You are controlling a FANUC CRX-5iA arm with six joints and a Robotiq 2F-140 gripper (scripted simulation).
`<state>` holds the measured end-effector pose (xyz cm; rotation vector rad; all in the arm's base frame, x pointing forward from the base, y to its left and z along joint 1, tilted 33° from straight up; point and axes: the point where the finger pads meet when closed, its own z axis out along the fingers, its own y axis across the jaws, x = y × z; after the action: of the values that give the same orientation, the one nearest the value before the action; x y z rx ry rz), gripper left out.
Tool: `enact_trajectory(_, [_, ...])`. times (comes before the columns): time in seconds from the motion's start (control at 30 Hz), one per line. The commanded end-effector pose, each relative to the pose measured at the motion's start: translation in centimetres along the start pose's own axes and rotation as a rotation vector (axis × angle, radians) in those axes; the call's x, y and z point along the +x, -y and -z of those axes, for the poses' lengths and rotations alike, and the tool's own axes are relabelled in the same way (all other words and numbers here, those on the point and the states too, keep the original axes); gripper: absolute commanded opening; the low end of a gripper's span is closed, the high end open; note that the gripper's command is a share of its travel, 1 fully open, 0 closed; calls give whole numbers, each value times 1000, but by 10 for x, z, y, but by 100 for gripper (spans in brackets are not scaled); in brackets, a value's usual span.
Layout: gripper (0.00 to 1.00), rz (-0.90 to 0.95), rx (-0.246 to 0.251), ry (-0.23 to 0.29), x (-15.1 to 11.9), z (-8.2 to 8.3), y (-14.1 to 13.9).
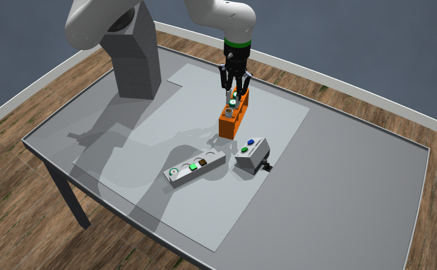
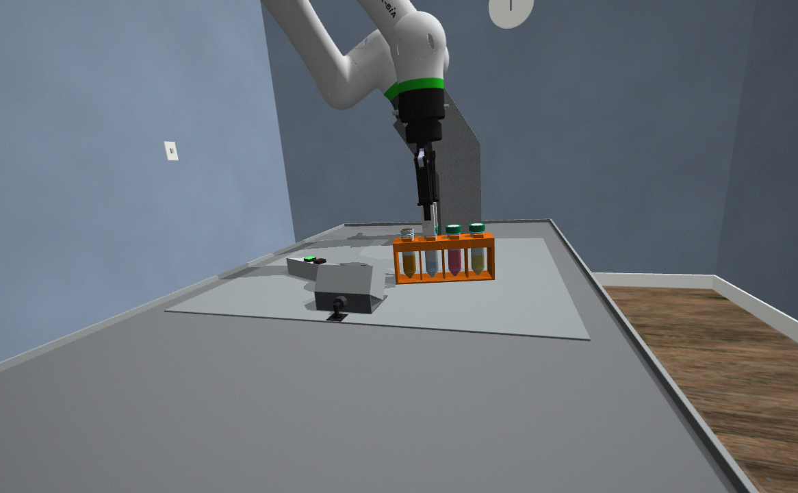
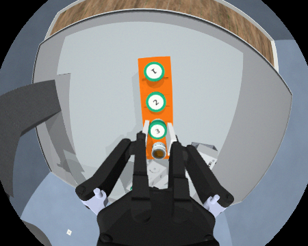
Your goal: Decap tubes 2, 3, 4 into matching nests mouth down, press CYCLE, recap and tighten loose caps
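The orange decapping station holds the tubes in a row. My gripper stands upright over it and is shut on the green cap of tube 3, which sits on its tube, one finger on each side. Tube 4 beside it is open, its threaded mouth bare. The caps of tube 2 and tube 1 sit on their tubes. Cap 4 lies in the end nest of the grey cap tray. The green lamp is lit, the amber lamp is dark.
The grey key box stands right of the cap tray, with the blue key and the green key on top. The arm's grey pedestal stands at the table's back left.
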<state>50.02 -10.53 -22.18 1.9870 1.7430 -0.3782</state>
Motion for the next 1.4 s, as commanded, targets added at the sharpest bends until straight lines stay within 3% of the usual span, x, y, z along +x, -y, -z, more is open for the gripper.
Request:
enact_trajectory(0.0, [0,-199,-40,7,0,0,1])
enact_trajectory(0.1, [0,-346,-40,4,0,-1,1])
enact_trajectory(0.37, [0,-346,-40,4,0,-1,1])
enact_trajectory(0.4, [35,-346,-40,4,0,-1,1])
enact_trajectory(0.8, [35,-346,-40,4,0,-1,1])
enact_trajectory(0.9, [35,-96,-39,9,0,0,1])
enact_trajectory(1.07, [35,-13,-39,10,0,0,1])
enact_trajectory(1.17, [35,217,-39,15,0,0,1])
enact_trajectory(1.37, [35,404,-36,18,0,0,1])
